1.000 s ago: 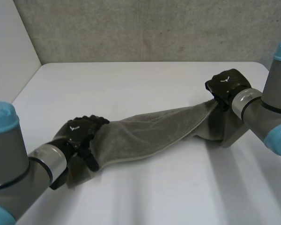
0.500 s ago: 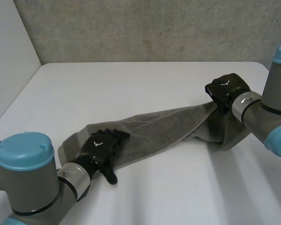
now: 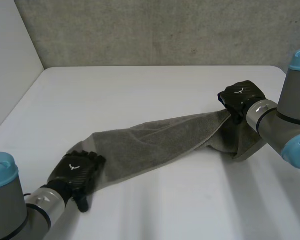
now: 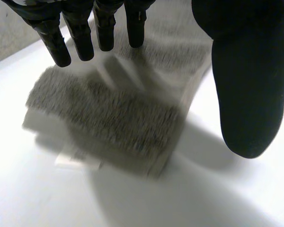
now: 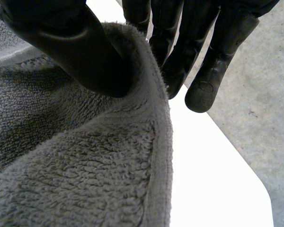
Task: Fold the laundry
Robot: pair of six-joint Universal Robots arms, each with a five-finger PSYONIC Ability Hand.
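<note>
white table (image 3: pixel 155 95) spreads wide, its far edge meeting a rough grey concrete wall (image 3: pixel 165 30); a plain white panel (image 3: pixel 10 60) stands along the table's left edge.

A white table (image 3: pixel 140 95) carries one grey towel (image 3: pixel 155 142), stretched in a long band across its near half, one end flat, the other raised
</note>
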